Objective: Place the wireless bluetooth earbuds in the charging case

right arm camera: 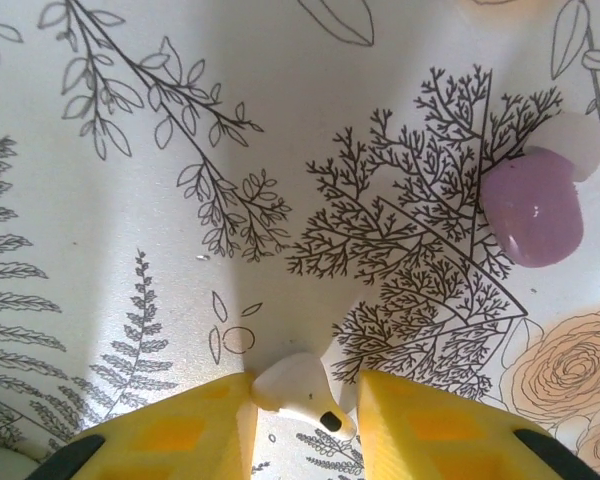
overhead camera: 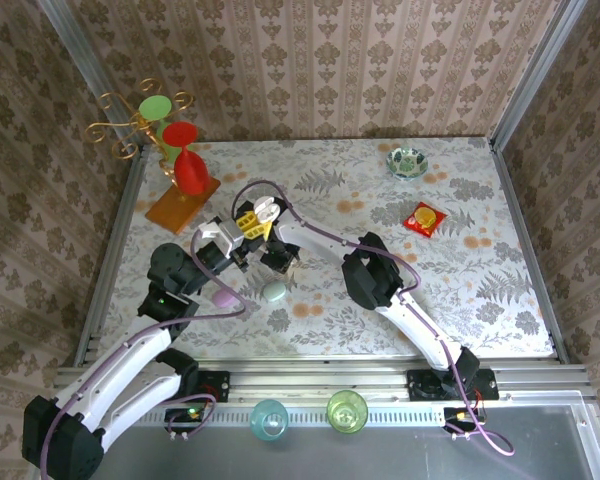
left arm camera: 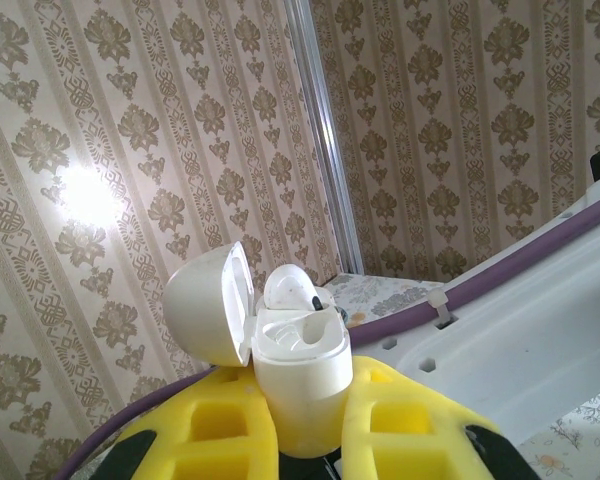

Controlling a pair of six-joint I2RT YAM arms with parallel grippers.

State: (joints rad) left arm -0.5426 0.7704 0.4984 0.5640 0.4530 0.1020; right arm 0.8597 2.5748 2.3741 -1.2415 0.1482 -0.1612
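The left gripper (left arm camera: 305,405) is clamped on the white case (left arm camera: 302,370), its yellow fingers (left arm camera: 225,425) pressing the case's lower body from both sides and holding it upright above the table. The lid (left arm camera: 208,305) is hinged open and leans back to one side. A seated bud (left arm camera: 290,288), white with a small dark spot, stands in one well of the case and rises above its rim. The well beside it looks hollow.

The right gripper (right arm camera: 305,415) is down at the table (right arm camera: 130,250), its yellow fingers (right arm camera: 180,435) standing on either side of a loose bud (right arm camera: 292,385). This bud is white with a dark tip on its stem and lies on the flowered cloth. One pad touches its rounded end. Only a sliver of shadow separates the stem from the other pad, so I cannot tell whether the jaws have it gripped.

In the top view the two grippers are near each other, left of the table's middle. A lilac case (right arm camera: 533,208) lies closed on the cloth near the right gripper, with a whitish rounded thing (right arm camera: 578,142) touching its far side. A green case (overhead camera: 273,292), also closed, lies just beside the lilac one.

Farther out, a small bowl (overhead camera: 407,162) and a red packet (overhead camera: 423,218) lie well apart toward the far right. A red goblet (overhead camera: 187,165) hangs upside down over a wooden board (overhead camera: 180,207) at the far left, from a gold stand (overhead camera: 120,120) with a green cup (overhead camera: 155,107). Two glasses, one blue (overhead camera: 270,418) and one green (overhead camera: 347,411), stand on the near ledge between the arm bases.
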